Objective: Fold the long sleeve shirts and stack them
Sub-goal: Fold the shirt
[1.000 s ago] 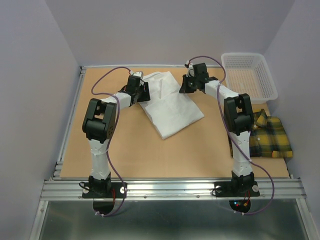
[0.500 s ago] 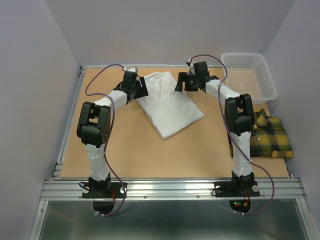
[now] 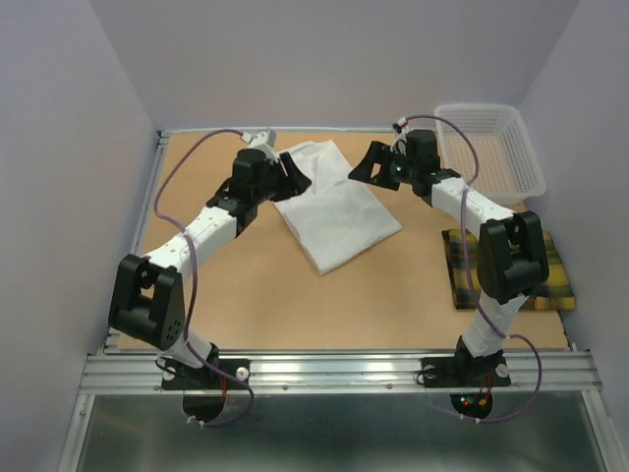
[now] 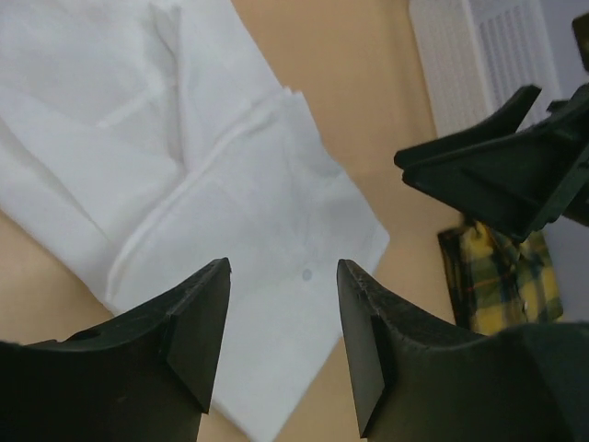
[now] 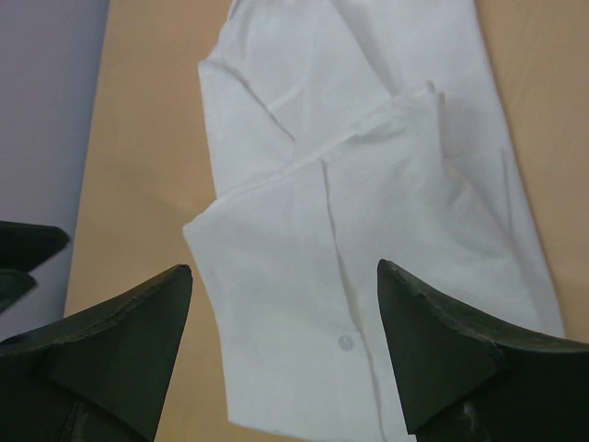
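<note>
The white long sleeve shirt [image 3: 332,208] lies folded flat at the back middle of the table, with a button showing [image 5: 345,343]. My left gripper [image 3: 296,173] hovers above its left edge, open, nothing between the fingers [image 4: 283,267]. Open and empty too, my right gripper [image 3: 364,165] hangs over the shirt's right corner [image 5: 283,267]. The left wrist view looks across the white shirt [image 4: 184,166] to the right gripper [image 4: 488,175]. The yellow-and-dark plaid shirt [image 3: 552,280] lies at the table's right edge, partly hidden by the right arm.
A white mesh basket [image 3: 491,147] stands at the back right corner, just behind the right forearm. The right arm's elbow [image 3: 511,258] hangs over the plaid shirt. Purple walls close in the table [image 3: 265,295] on three sides.
The right gripper has opened. Both arms have swung their elbows outward and lower. The left gripper has shifted right over the shirt's edge.
</note>
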`<state>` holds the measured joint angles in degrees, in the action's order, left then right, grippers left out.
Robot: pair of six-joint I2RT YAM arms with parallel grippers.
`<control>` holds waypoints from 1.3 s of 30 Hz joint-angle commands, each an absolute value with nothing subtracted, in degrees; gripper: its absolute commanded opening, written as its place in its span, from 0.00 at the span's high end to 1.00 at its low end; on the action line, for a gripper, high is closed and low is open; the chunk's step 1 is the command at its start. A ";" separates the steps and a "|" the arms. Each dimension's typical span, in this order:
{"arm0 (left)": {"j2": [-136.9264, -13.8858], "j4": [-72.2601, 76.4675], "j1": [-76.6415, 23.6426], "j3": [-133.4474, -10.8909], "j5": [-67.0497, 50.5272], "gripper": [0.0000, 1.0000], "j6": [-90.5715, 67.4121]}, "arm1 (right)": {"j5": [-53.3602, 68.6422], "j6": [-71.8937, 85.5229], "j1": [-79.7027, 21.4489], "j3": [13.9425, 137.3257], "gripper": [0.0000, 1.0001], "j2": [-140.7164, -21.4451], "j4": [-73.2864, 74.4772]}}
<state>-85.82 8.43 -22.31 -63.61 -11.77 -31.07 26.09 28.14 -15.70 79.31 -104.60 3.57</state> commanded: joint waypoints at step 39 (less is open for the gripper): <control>-108.55 21.18 -19.34 -52.65 -15.47 0.47 -37.71 | 40.25 44.47 -34.81 39.73 0.14 -105.66 -37.09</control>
<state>-107.15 23.57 -20.32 -54.11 -16.73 -38.44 39.66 46.15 -34.24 43.29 -108.33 -38.15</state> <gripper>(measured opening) 0.530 0.853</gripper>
